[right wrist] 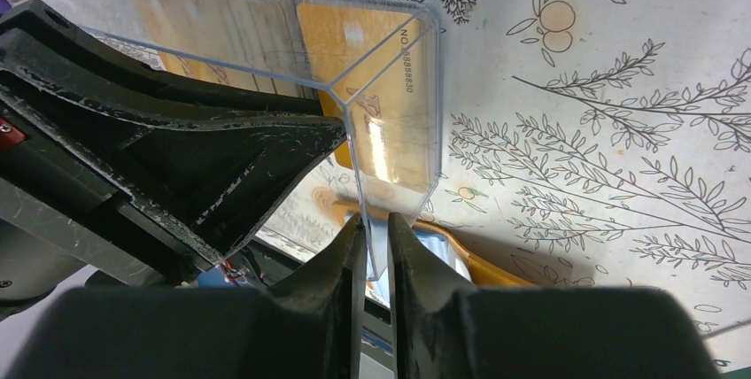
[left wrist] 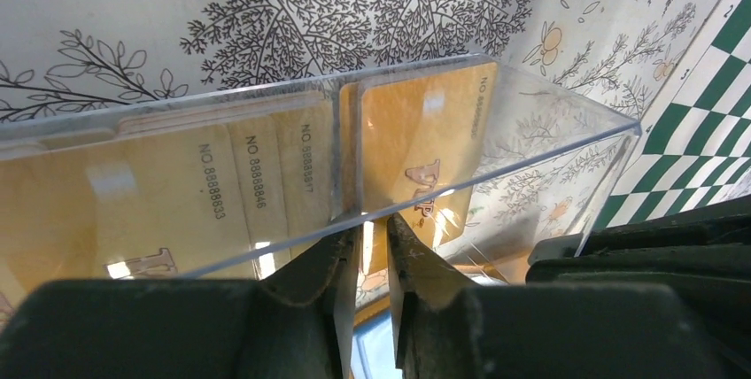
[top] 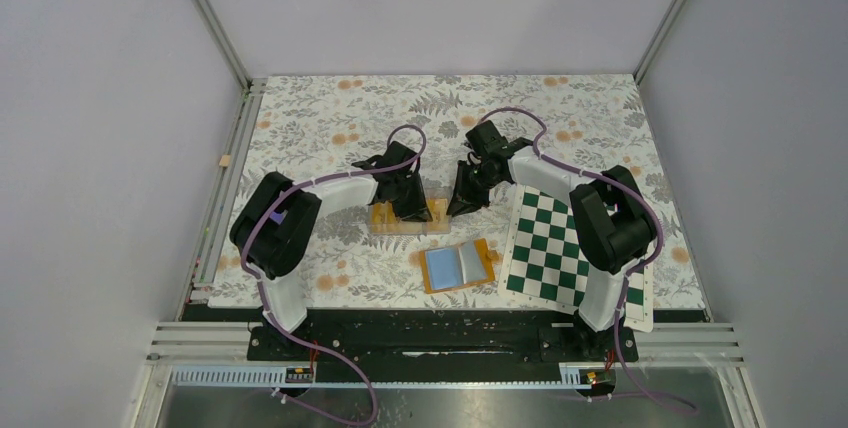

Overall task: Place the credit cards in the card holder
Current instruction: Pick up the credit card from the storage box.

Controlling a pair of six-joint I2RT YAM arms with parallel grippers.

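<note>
Several orange-yellow credit cards [left wrist: 204, 184] lie in a clear plastic box [top: 388, 218]. My left gripper [left wrist: 374, 220] reaches into the box from above. Its fingers stand almost together on an upright card [left wrist: 350, 158] that I see nearly edge-on. My right gripper [right wrist: 372, 220] is shut on the box's end wall [right wrist: 398, 131]. In the top view the left gripper [top: 412, 210] is over the box's middle and the right gripper [top: 460, 206] is at its right end. The card holder [top: 457, 265] lies open, blue pockets up, just in front of the box, and also shows in the right wrist view [right wrist: 496, 268].
A green-and-white chequered board [top: 555, 245] lies to the right of the card holder, partly under the right arm. The floral mat [top: 330, 118] covers the table. Grey walls stand at the back and on both sides.
</note>
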